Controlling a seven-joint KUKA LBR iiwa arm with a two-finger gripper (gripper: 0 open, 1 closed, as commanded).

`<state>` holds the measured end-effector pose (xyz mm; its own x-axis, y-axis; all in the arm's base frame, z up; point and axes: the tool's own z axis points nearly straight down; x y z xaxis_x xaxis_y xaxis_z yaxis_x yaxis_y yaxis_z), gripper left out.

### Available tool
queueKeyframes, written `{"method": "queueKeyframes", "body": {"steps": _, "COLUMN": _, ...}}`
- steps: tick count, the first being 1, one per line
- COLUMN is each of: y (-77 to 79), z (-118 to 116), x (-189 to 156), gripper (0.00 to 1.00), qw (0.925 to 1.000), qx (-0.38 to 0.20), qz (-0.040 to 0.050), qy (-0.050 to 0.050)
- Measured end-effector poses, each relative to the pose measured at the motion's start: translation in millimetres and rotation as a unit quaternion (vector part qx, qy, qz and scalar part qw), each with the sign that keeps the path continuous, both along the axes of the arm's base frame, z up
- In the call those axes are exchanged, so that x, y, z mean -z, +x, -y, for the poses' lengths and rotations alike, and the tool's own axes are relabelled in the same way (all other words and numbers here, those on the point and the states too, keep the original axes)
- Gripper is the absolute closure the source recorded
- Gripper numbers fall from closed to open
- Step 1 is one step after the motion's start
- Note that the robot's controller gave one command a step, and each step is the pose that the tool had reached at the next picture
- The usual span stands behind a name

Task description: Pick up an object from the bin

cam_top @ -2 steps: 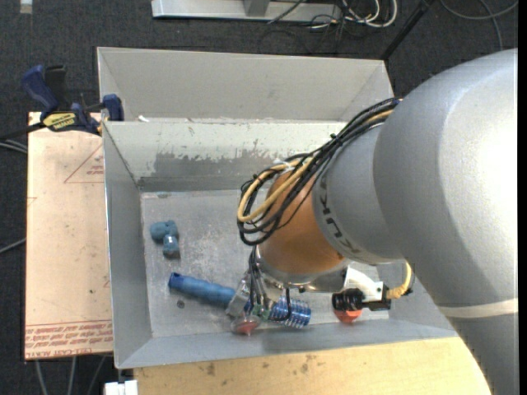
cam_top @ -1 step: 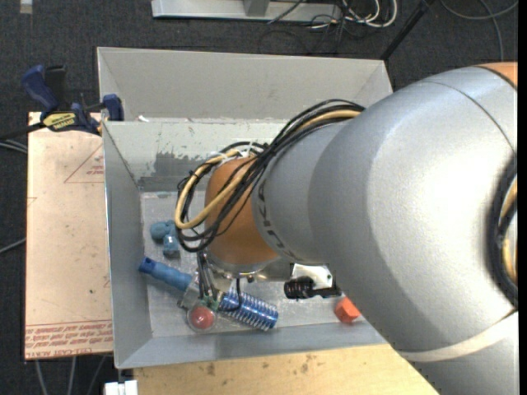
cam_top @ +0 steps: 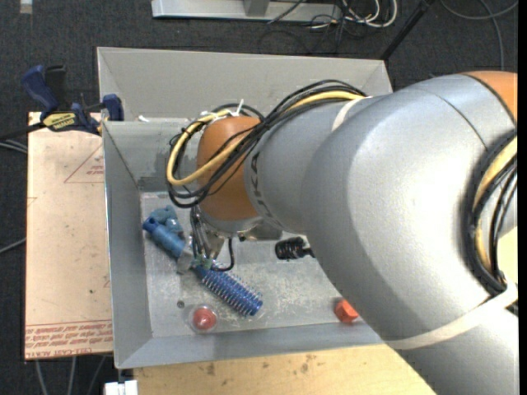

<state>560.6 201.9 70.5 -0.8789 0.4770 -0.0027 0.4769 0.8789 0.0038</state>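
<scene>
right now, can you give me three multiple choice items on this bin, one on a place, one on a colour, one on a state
1. Where does the small orange thing lie?
A) at the lower right of the bin floor
B) in the upper left corner
C) on the rim

2. What colour is the bristled brush by the end effector?
A) green
B) blue
C) yellow

3. How is that brush placed?
A) standing on end
B) lying flat on the floor
C) leaning on the back wall

Answers:
1 A: it sits on the floor at the lower right of the camera view, close to the arm.
2 B: its bristles and handle are blue, just below the end effector.
3 B: it lies lengthwise on the floor, slanting across it.
</scene>
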Motion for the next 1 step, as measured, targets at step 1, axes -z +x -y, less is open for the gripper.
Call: {"method": "queueKeyframes", "body": {"steps": 1, "y": 75.9, "z": -15.8, "x": 0.8, "gripper": 1.00, "qw": 0.9998, "qx": 0.021, "qz": -0.0004, "qy": 0.000}}
